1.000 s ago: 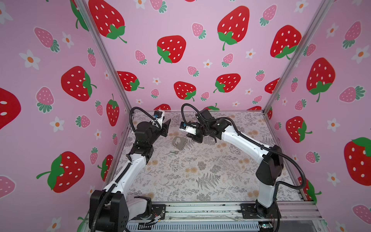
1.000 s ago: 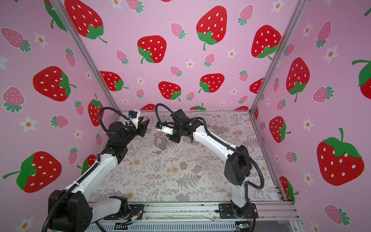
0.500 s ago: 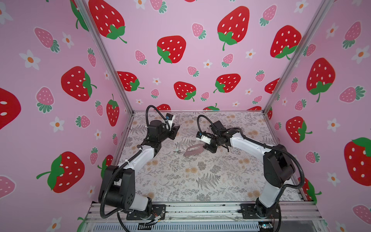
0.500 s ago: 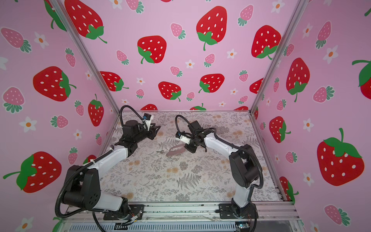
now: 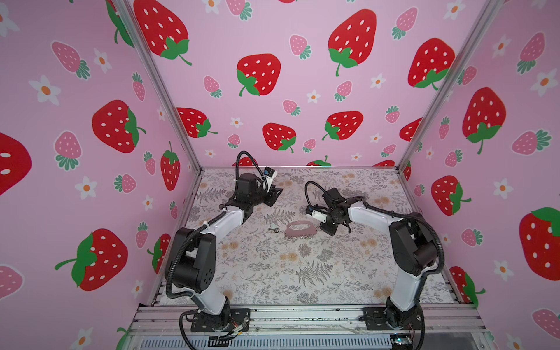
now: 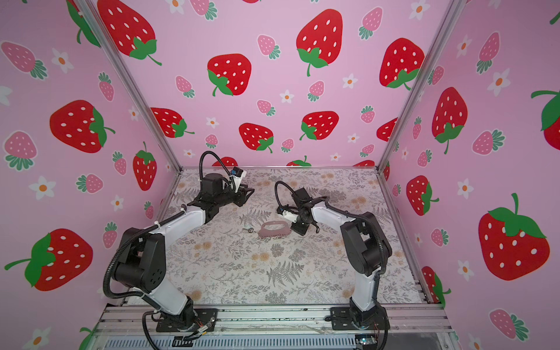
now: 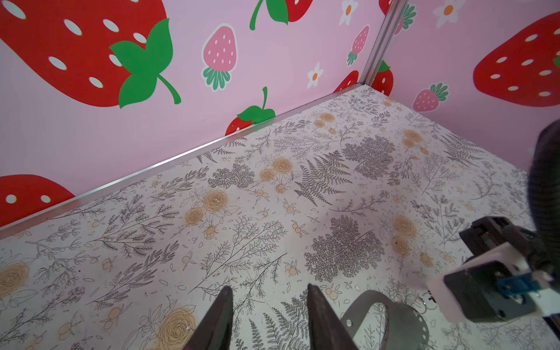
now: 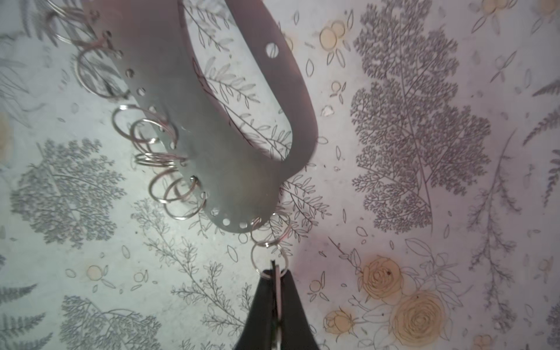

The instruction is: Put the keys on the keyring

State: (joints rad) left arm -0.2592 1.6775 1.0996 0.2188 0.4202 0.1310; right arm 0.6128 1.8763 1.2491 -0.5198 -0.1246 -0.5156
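The keyring, a flat grey-mauve crescent plate with small silver rings along one edge, lies on the table in both top views. In the right wrist view a chain of two rings hangs off the plate's end. My right gripper is shut on a thin silver key seen edge-on, whose tip sits in the outer ring. Another small key lies just left of the plate. My left gripper stands open and empty behind the plate.
The floral table is walled by strawberry panels at the back and on both sides, with metal posts in the corners. The right arm's wrist camera shows close beside the left gripper's view. A metal rail runs along the front.
The keyring has shifted right and down to the table along with my right gripper. My left arm has moved down and to the right, toward the middle.
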